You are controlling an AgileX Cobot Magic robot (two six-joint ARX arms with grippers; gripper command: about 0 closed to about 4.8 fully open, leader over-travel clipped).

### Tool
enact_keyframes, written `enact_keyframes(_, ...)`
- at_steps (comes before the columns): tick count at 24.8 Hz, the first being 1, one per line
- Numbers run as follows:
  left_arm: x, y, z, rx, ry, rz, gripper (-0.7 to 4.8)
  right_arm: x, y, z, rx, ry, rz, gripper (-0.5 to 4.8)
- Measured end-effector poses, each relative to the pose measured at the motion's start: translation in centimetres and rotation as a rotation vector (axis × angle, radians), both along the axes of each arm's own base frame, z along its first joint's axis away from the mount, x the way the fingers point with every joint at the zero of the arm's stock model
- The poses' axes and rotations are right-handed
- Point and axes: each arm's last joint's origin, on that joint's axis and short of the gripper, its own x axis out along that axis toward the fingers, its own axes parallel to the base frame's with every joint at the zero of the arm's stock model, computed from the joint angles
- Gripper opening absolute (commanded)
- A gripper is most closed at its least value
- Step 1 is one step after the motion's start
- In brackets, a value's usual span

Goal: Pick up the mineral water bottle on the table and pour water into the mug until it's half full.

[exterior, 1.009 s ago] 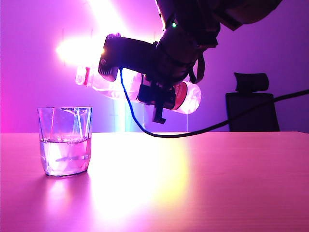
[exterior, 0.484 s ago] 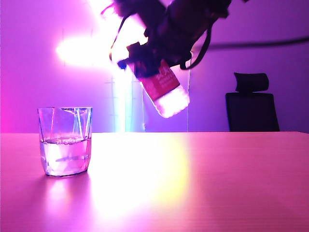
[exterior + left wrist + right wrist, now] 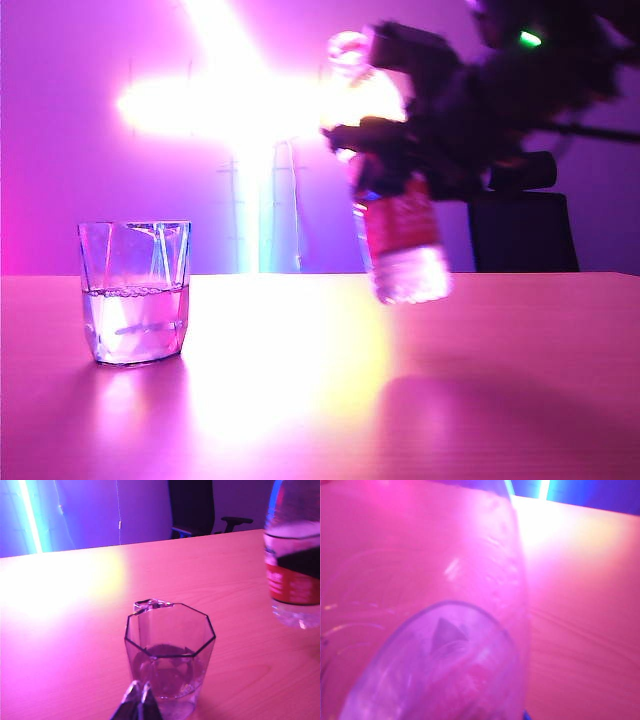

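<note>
1. Gripping the mineral water bottle (image 3: 398,235) around its upper body, the right gripper (image 3: 400,160) hangs in the air right of the scene's middle; its fingers pinch the bottle's sides above the red label.
2. That bottle stands nearly upright, neck at the top and slightly tilted, its base clear of the table (image 3: 320,400) with a soft shadow beneath.
3. Seen from the right wrist, the bottle (image 3: 420,630) fills most of the picture as a blurred pink curve, with the tabletop (image 3: 585,605) beyond it.
4. On the left of the table stands the mug (image 3: 134,292), upright and well apart from the bottle.
5. Water (image 3: 134,325) fills roughly the lower half of the mug.
6. From the left wrist, the mug (image 3: 170,652) sits just ahead of the left gripper (image 3: 137,702), whose fingertips look pressed together and hold nothing.
7. The same view shows the bottle's lower part (image 3: 295,565) to the right of the mug, its label and clear base visible.
8. A dark office chair (image 3: 522,225) stands behind the far edge of the table, partly covered by the right arm.
9. Bright yellowish glare washes across the table's middle.
</note>
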Motion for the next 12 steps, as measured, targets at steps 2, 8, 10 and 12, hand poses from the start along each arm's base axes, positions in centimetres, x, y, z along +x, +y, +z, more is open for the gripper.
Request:
enact_keyframes(2,0.0,0.0,0.0,0.0,0.0,0.001,-0.02,-0.2,-1.2,-0.8,0.027,0.006,-0.036,1.99)
enact_keyframes(8,0.0,0.0,0.0,0.0,0.0,0.001,-0.02,-1.3,-2.8,-2.7,0.097,0.008,-0.06,2.0)
enact_keyframes(10,0.0,0.0,0.0,0.0,0.0,0.001,-0.02,-1.7,-3.0,-3.1,0.11,-0.001,-0.053,2.02)
enact_keyframes(12,0.0,0.0,0.0,0.0,0.001,0.001,-0.02,-1.9,-3.1,-3.3,0.123,-0.011,-0.043,2.04)
